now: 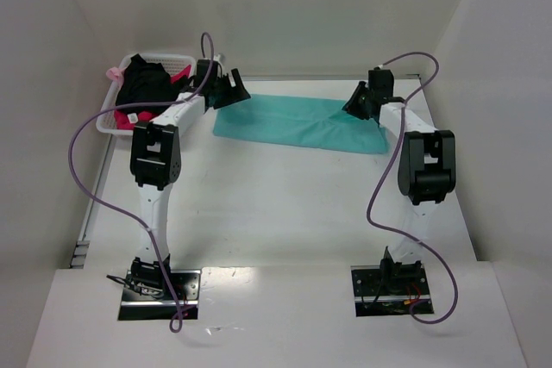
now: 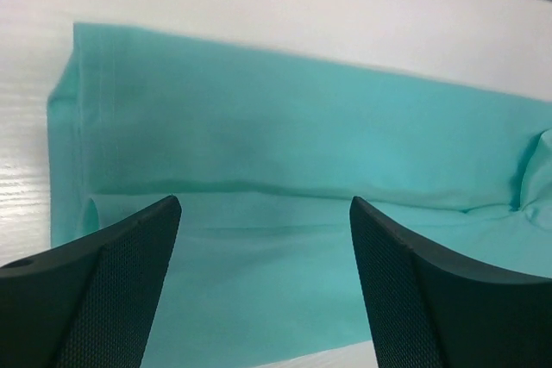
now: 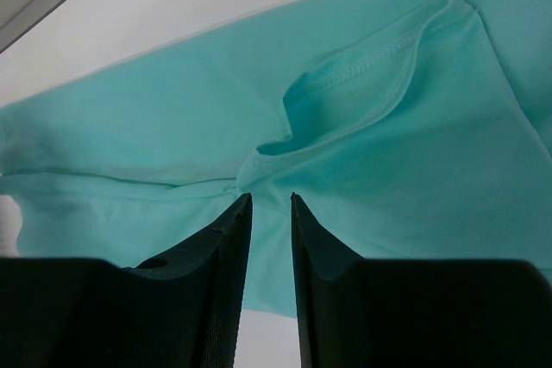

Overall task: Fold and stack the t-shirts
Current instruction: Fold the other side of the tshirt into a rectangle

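A teal t-shirt (image 1: 297,123), folded into a long band, lies flat across the far middle of the table. My left gripper (image 1: 233,92) hovers over its left end. In the left wrist view the gripper (image 2: 263,204) is wide open and empty, with the shirt (image 2: 285,144) spread below it. My right gripper (image 1: 356,102) is at the shirt's right end. In the right wrist view the gripper (image 3: 271,197) is nearly closed, empty above a puckered fold of the shirt (image 3: 362,152) near the sleeve hem.
A white basket (image 1: 109,115) with black and pink garments stands at the back left, just left of my left arm. The enclosure walls run close behind the shirt and along both sides.
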You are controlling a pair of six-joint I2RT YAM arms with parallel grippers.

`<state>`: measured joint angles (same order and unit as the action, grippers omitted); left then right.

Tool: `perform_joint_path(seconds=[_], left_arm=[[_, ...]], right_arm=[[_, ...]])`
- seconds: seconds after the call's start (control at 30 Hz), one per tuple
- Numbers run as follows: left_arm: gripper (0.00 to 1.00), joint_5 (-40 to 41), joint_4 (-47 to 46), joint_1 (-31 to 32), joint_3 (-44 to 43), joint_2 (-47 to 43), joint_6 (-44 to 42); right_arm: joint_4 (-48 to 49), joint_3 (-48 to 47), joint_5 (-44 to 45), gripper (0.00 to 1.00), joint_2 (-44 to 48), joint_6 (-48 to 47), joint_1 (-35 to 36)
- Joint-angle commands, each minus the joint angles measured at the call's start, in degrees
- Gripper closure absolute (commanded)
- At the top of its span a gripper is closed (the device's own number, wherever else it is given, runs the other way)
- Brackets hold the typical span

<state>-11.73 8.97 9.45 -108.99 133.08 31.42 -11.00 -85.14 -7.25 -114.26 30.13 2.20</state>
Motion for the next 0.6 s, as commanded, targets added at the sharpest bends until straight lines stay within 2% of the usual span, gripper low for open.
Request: perform_joint_path(seconds=[0.0, 0.4, 0.57], left_arm=[[0.13, 3.2, -0.5, -0.3, -3.7, 1.7, -1.6], [0.10, 4.9, -0.5, -0.8, -3.7, 1.1, -2.2], [0.09, 1.8, 1.6, -0.8, -3.2, -1.8, -5.0]], right_arm=[[3.8, 2.0, 0.8, 0.69, 3.5, -0.6, 0.1], [2.7, -6.3, -0.2, 0.73, -7.6, -0.6, 0.1], [2.7, -11.4, -0.2, 0.73, -11.7, -0.6, 0.1]])
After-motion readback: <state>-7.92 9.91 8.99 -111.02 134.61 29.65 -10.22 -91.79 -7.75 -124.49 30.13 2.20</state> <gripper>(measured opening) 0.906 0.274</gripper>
